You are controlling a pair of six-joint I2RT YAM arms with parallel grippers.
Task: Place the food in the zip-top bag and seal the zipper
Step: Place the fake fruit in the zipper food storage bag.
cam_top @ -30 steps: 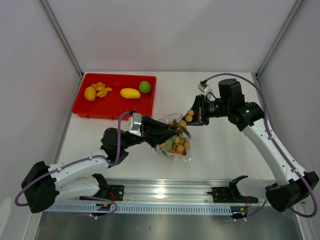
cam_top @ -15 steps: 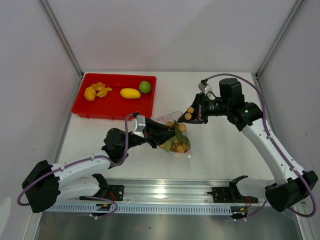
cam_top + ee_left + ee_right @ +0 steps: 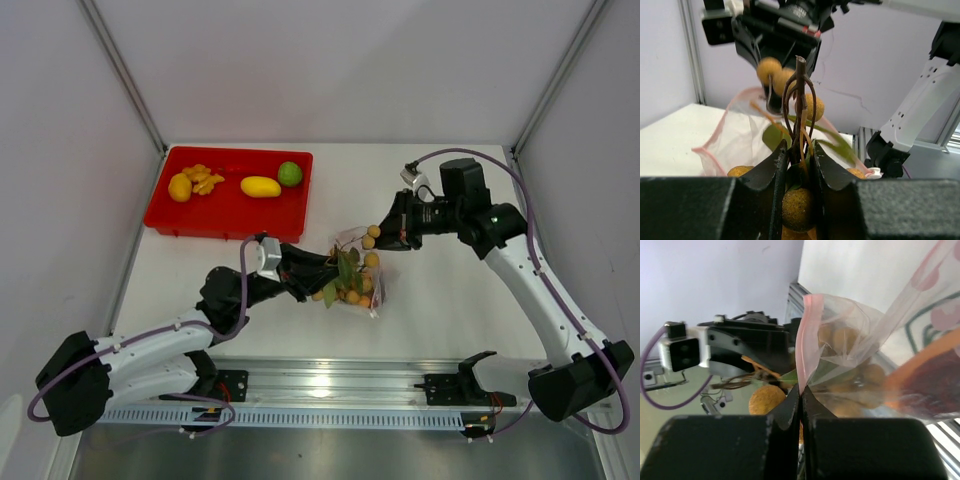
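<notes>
A crinkly clear plastic zip-top bag (image 3: 855, 330) sits just below the centre of the overhead view on the matte white table (image 3: 460, 290). Its film is glossy and wrinkled, with a thin pink zipper strip (image 3: 802, 340) edging the mouth. The right pincer (image 3: 800, 402) has its black fingers pressed together on that pink edge, lifting one lip so the mouth gapes toward the left arm. The left pincer (image 3: 799, 165) is closed narrowly on the brown nut cluster (image 3: 800, 100), a bunch of rough, round tan balls on a dark forked twig with smooth green leaves. One ball is wedged between its textured black fingers. The cluster is at the bag's mouth, between the two pincers. Several balls show blurred through the film in the right wrist view, but how much of the bunch is truly inside is hard to tell. The lower part of the cluster is hidden behind the left fingers, and the bag's far side is cut off at the right edge of the right wrist view. In the upper left of the overhead view a shiny red rectangular plastic tray (image 3: 225, 212) holds a yellow lemon (image 3: 180, 187), orange pieces (image 3: 205, 178), a yellow mango (image 3: 260, 186) and a green lime (image 3: 290, 173), well apart from both pincers.
</notes>
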